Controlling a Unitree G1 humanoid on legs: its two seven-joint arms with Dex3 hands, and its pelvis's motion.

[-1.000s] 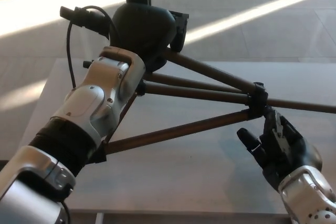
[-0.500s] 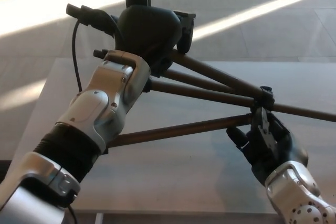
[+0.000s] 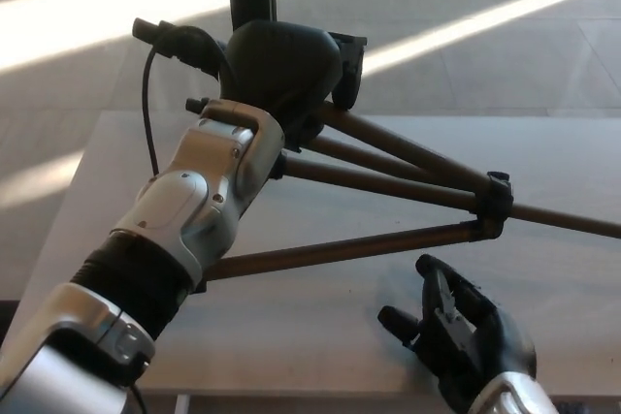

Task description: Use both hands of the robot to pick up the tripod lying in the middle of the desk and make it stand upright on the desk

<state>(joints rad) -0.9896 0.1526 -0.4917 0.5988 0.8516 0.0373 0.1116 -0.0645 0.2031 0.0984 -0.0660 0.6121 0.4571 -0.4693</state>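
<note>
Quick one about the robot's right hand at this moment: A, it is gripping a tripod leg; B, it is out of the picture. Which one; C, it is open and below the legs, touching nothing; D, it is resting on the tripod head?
C: the right hand hangs open, fingers spread, with bare desk between it and the nearest tripod leg.

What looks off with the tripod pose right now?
The tripod is askew: its legs run nearly level over the desk toward picture right rather than splaying downward. The left robot hand is at the tripod's head. The right robot hand is open below the legs, touching nothing.
</note>
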